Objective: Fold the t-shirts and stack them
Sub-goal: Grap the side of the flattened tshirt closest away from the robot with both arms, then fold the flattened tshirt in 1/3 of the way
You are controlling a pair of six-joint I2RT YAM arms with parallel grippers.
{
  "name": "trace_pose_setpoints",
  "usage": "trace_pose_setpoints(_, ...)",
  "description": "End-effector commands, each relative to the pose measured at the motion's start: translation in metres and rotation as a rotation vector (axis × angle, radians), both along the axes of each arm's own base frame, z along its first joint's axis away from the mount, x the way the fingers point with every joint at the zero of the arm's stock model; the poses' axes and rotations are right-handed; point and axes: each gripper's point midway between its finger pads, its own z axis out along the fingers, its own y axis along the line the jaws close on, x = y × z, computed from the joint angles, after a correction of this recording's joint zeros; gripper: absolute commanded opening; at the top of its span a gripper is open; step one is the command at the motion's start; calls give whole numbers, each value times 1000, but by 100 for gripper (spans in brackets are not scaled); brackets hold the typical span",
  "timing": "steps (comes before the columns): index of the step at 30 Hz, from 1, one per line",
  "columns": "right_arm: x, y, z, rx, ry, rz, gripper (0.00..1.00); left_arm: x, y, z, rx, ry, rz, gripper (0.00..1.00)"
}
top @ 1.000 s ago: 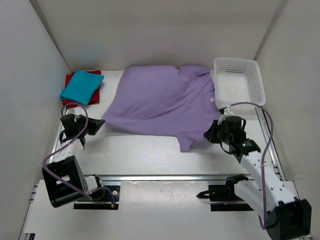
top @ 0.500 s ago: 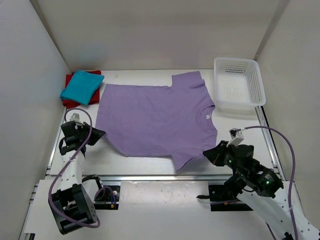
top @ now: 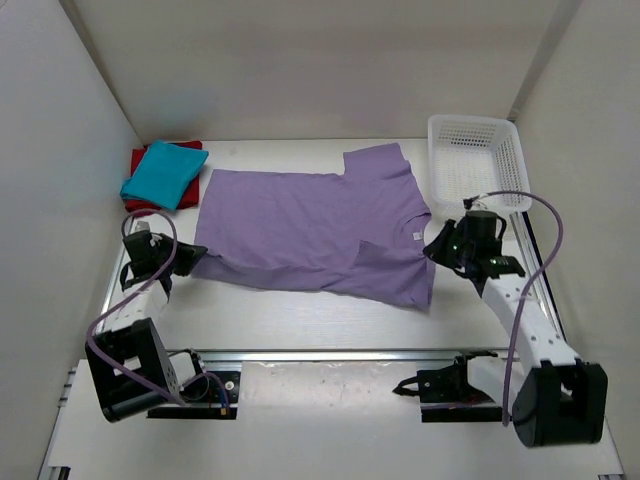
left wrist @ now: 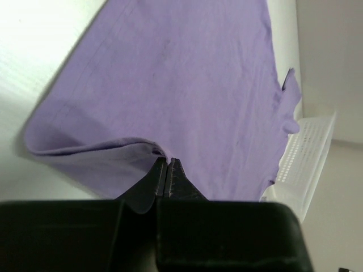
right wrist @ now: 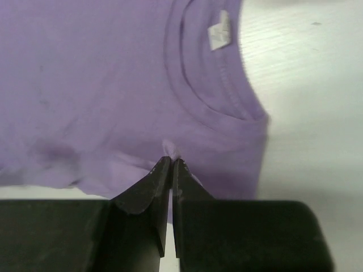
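Note:
The lavender t-shirt (top: pixel 300 225) lies spread across the table's middle, collar to the right, its near sleeve folded onto the body. My left gripper (top: pixel 192 256) is shut on the shirt's near left hem corner; in the left wrist view the gripper (left wrist: pixel 168 162) pinches a raised fold of the cloth (left wrist: pixel 187 85). My right gripper (top: pixel 436 246) is shut on the shirt by the collar; in the right wrist view the gripper (right wrist: pixel 171 161) pinches cloth just below the neckline (right wrist: pixel 198 73). The folded teal shirt (top: pixel 165 175) lies on the folded dark red shirt (top: pixel 139 160) at the far left.
The white lattice basket (top: pixel 478 165) stands at the far right, just beyond my right gripper; its edge shows in the left wrist view (left wrist: pixel 306 153). White walls close in the left, back and right. A metal rail (top: pixel 330 355) runs along the near edge.
My right gripper has moved away from the near edge toward the basket with the shirt's shoulder, folding the near sleeve in. My left gripper has shifted slightly farther back with the hem corner.

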Motion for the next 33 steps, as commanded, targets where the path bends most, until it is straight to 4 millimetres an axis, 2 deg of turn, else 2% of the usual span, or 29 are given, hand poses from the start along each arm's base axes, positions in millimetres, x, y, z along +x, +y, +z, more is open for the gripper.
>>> trace_pose_setpoints(1, 46, 20, 34, 13, -149, 147, 0, 34, 9, 27, 4, -98, 56, 0)
trace_pose_setpoints(4, 70, 20, 33, 9, -152, 135, 0, 46, 7, 24, -11, -87, 56, 0)
trace_pose_setpoints(5, 80, 20, 26, -1, -142, 128, 0, 50, 7, 23, -10, -87, 60, 0)
trace_pose_setpoints(6, 87, 21, 33, -8, -161, 134, 0, 55, 10, 21, -12, -82, 73, 0)
trace_pose_setpoints(11, 129, 25, 32, -41, -150, 152, 0, 80, 11, 19, -1, -64, 72, 0)
trace_pose_setpoints(14, 149, 25, 38, -52, -172, 152, 0, 91, 16, 13, -1, -49, 83, 0)
trace_pose_setpoints(17, 164, 27, 32, -65, -174, 155, 0, 96, 22, 8, 7, -37, 102, 0)
trace_pose_setpoints(19, 175, 21, 28, -77, -164, 148, 0, 100, 28, 9, -3, -56, 114, 0)
trace_pose_setpoints(20, 177, 18, 22, -92, -148, 137, 0, 96, 25, 10, -29, -74, 115, 0)
trace_pose_setpoints(21, 179, 11, 20, -106, -142, 114, 0, 100, 29, 19, -34, -126, 140, 0)
trace_pose_setpoints(24, 181, 7, 14, -78, -160, 112, 1, 93, 35, 21, 31, -134, 173, 0)
trace_pose_setpoints(26, 185, 0, 1, -89, -127, 91, 0, 93, 38, 23, 39, -153, 190, 1)
trace_pose_setpoints(28, 193, 2, -3, -92, -116, 109, 0, 94, 35, 7, 34, -90, 175, 3)
trace_pose_setpoints(30, 202, 4, -11, -114, -77, 110, 0, 102, 34, -14, -5, -14, 131, 13)
trace_pose_setpoints(31, 206, 5, -14, -123, -72, 115, 0, 104, 32, -14, -36, -12, 113, 16)
trace_pose_setpoints(32, 209, 5, -13, -131, -70, 108, 0, 104, 30, -19, -53, -2, 106, 28)
trace_pose_setpoints(33, 215, 4, -6, -139, -79, 102, 0, 102, 30, -16, -68, -9, 108, 33)
